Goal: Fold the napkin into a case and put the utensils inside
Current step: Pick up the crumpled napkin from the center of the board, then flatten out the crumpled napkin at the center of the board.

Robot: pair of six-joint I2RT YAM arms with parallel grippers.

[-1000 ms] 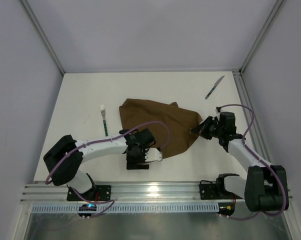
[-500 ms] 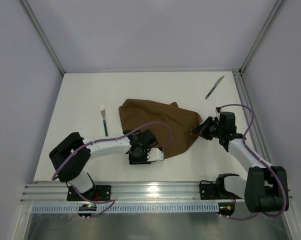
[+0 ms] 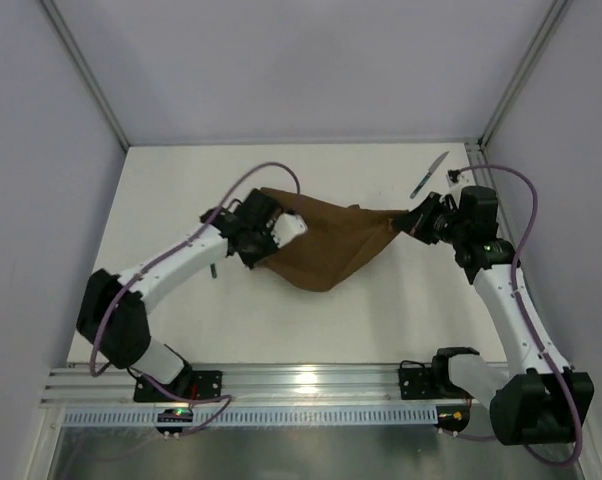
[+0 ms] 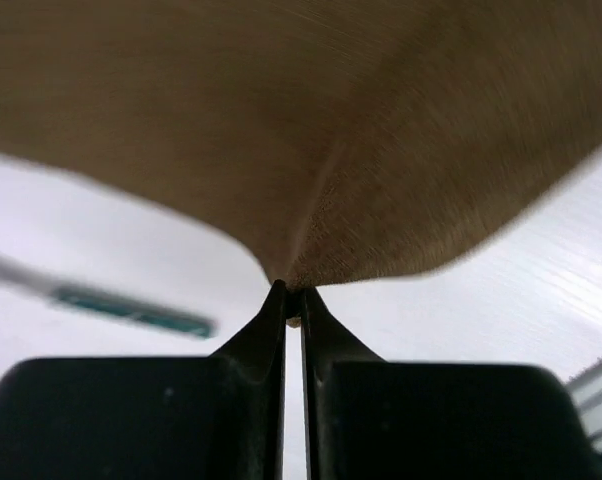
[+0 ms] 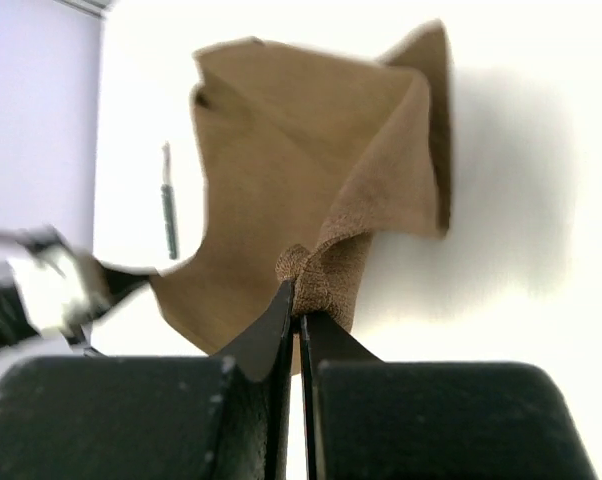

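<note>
The dark brown napkin [image 3: 326, 250] hangs stretched between both grippers and sags to a point in the middle, above the white table [image 3: 181, 180]. My left gripper [image 3: 264, 250] is shut on its left edge; the left wrist view shows the cloth [image 4: 331, 130] pinched at my fingertips [image 4: 292, 295]. My right gripper [image 3: 409, 220] is shut on the right corner, bunched at its tips [image 5: 294, 300], with the napkin [image 5: 311, 160] spreading beyond. The knife [image 3: 429, 175] lies at the far right. The fork [image 5: 168, 210] lies at the left, mostly under my left arm from above, with its teal handle [image 4: 131, 308] blurred.
Grey enclosure walls stand on three sides, with a metal frame post [image 3: 481, 165] close to the knife. An aluminium rail [image 3: 301, 385] with both arm bases runs along the near edge. My left arm [image 5: 41, 290] shows at the left of the right wrist view.
My left gripper shut on the napkin's near edge and carried it up and back. The right gripper rose and moved back. The cloth left the table and now hangs between them.
</note>
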